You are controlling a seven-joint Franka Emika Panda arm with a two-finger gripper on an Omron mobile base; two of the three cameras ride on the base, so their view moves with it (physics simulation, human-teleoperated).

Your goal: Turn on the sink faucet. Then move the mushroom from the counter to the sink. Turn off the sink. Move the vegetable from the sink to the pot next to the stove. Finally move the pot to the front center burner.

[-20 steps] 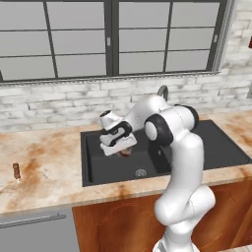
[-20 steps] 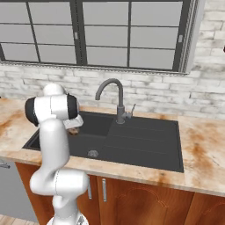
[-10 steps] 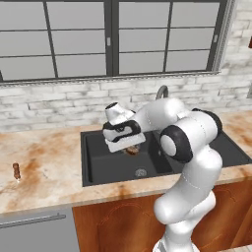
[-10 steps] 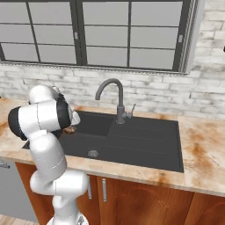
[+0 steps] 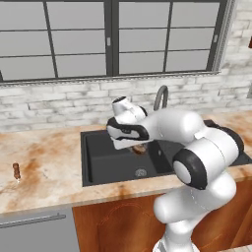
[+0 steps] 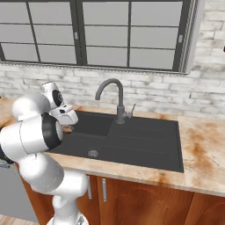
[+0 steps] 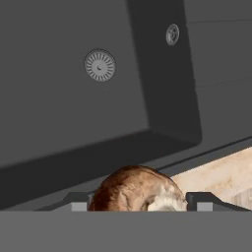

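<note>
The pincer (image 5: pixel 138 147) hangs over the black sink (image 5: pixel 103 162), and its jaws are closed on the mushroom (image 7: pixel 138 191), which sits between the two dark tips at the bottom of the hand view as a rounded tan-brown cap with a paler underside. In the left base view the mushroom (image 5: pixel 139 148) shows as a small brown spot just under the white hand, above the basin floor and not touching it. Below the pincer lies the deep part of the basin, with the round metal drain (image 7: pixel 100 65) on its floor some way ahead of the tips. To the pincer's far side, in the right base view, the faucet (image 6: pixel 115 100) stands at the back edge of the sink (image 6: pixel 145 145), its arched spout reaching over the basin and its small lever (image 6: pixel 130 110) sticking out at the side; whether water runs I cannot tell. The marbled worktop (image 5: pixel 44 167) surrounds the sink, and a strip of it shows close behind the mushroom in the hand view. Well away from the pincer, on the worktop at the left of the left base view, stands a slim dark reddish-brown stick (image 5: pixel 16 171).
</note>
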